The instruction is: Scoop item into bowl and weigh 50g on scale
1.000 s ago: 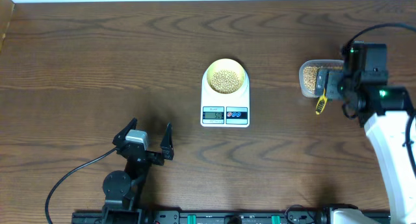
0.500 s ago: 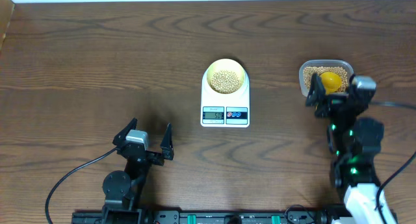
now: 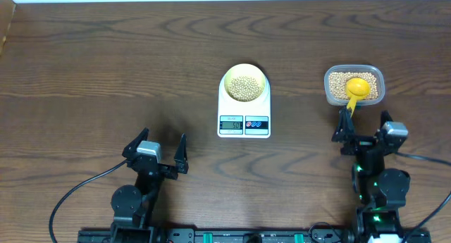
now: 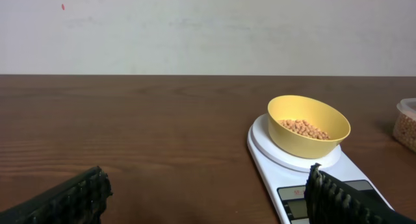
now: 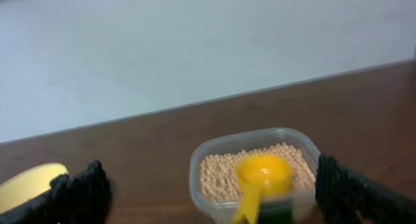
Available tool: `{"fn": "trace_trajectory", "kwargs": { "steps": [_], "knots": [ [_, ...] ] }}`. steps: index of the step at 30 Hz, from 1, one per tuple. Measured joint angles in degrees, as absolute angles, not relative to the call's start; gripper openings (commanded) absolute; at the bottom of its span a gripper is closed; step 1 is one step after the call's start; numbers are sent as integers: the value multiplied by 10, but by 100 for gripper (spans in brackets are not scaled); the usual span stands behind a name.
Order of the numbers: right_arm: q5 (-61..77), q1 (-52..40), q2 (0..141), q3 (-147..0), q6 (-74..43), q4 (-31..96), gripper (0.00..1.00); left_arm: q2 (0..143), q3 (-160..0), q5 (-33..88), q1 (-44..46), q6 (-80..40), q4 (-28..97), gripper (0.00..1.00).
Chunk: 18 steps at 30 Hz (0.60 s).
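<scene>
The pale yellow bowl point(image 3: 244, 84) sits on the white scale point(image 3: 244, 110) at table centre and holds tan beans point(image 3: 244, 86). It also shows in the left wrist view point(image 4: 309, 126) on the scale point(image 4: 312, 178). A clear tub point(image 3: 354, 85) of beans at the right holds a yellow scoop point(image 3: 356, 89), its handle over the front rim. The right wrist view shows the tub point(image 5: 257, 172) and scoop point(image 5: 260, 178). My left gripper point(image 3: 156, 151) is open and empty at the front left. My right gripper point(image 3: 363, 132) is open and empty, just in front of the tub.
The scale's display and two buttons point(image 3: 244, 123) face the front edge. A wall runs behind the table's far edge point(image 4: 195, 74). Dark wood tabletop point(image 3: 106, 74) spreads to the left of the scale.
My right arm has let go of the yellow scoop, which now lies in the tub, and has drawn back toward the front edge. The left arm has not moved.
</scene>
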State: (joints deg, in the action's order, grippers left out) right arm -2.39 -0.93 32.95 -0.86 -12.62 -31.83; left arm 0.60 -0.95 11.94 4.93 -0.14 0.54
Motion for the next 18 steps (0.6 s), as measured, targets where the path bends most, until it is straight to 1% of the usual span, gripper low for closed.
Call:
{"fn": "trace_trajectory", "kwargs": {
  "steps": [18],
  "knots": [
    [-84, -15, 143, -4, -126, -34, 99, 6, -10, 120, 49, -1, 6, 98]
  ]
}}
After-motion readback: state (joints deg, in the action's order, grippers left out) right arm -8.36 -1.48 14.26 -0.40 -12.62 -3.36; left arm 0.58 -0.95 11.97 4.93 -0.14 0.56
